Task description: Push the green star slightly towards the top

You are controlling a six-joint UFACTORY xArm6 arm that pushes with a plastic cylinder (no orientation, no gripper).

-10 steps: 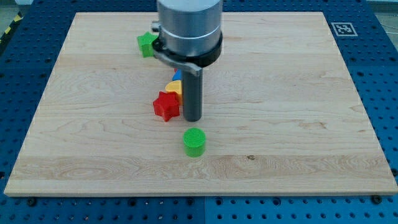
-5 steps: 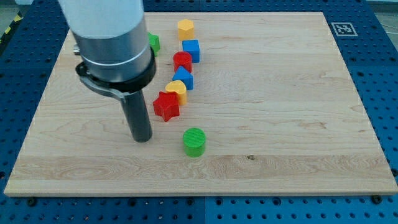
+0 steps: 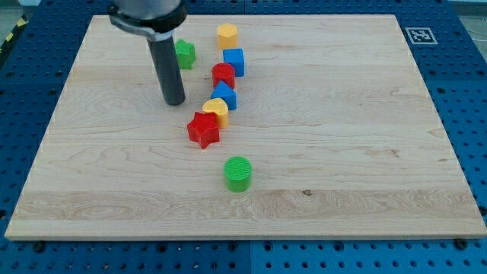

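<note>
Camera view is showing my tip [image 3: 175, 101], a bare rod with no hand to clench, sitting below the green star [image 3: 185, 53] near the bench's [image 3: 365, 144] top edge, so an off-centre shove is risking it spinning sideways toward the red cylinder [image 3: 223, 74].

My tip [image 3: 175, 102] rests below the green star [image 3: 185, 53], left of the red star [image 3: 203, 129]

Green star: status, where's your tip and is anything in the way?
My tip on the board, below the green star, not touching. Star partly hidden behind the rod. Nothing between them; red star sits lower right of tip.
</note>
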